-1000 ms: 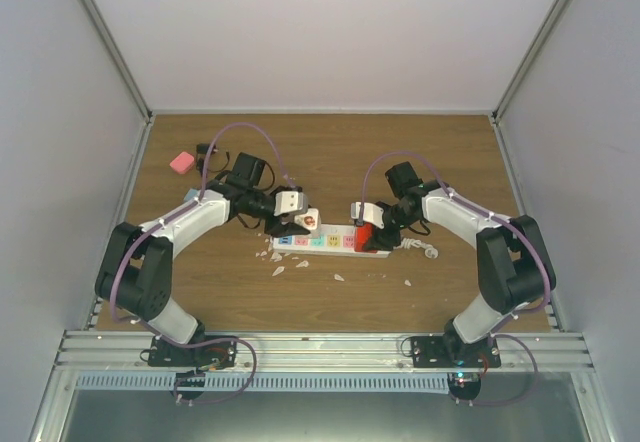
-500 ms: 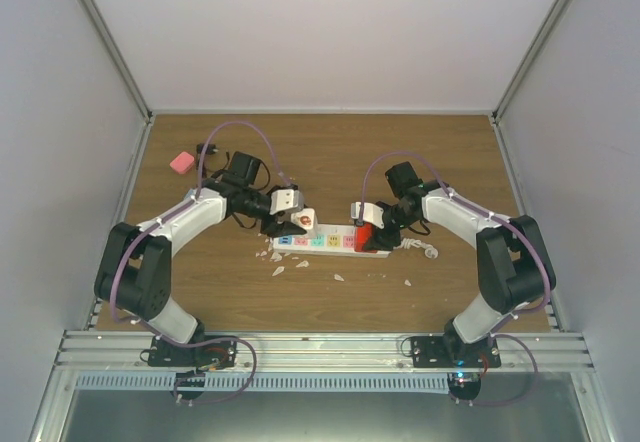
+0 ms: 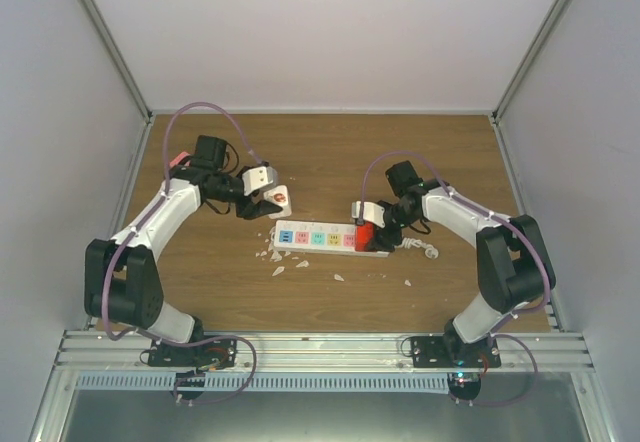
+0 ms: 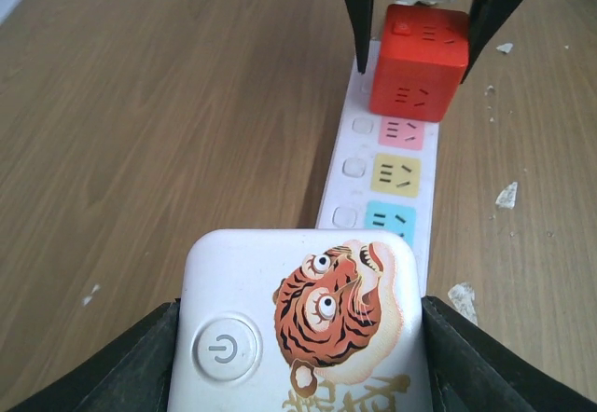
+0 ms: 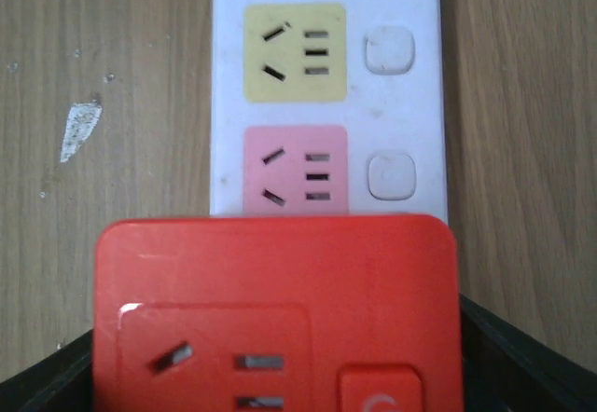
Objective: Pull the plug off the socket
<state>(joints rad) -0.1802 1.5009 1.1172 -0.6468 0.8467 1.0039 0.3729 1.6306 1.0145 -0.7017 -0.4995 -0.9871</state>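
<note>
The left gripper [image 3: 268,202] has swung up and away to the left, and the white plug [image 4: 303,328] with the tiger picture has gone with it. A second ago that plug already hung in the air over the left part of the power strip [image 3: 320,239]. Now it is clear of the strip and pinched between the two fingers [image 4: 131,370], which press on its left and right sides. In the overhead view the plug hangs above bare table [image 3: 330,162], with the strip lying beyond the fingertips.

By my reading, the pull itself is done. The outlets nearest these fingers show open coloured faces with nothing in them. What seems left is to put the plug down somewhere off the strip.

The strip has not shifted, and white chips [image 3: 278,269] lie scattered just in front of it.

At the right end a red cube [image 3: 364,238] is still plugged in. The right gripper [image 3: 368,224] sits over it, with one finger [image 4: 357,20] close against each side. I cannot tell whether these fingers are squeezing the cube or only flanking it. They may be easing off after bracing the strip.
</note>
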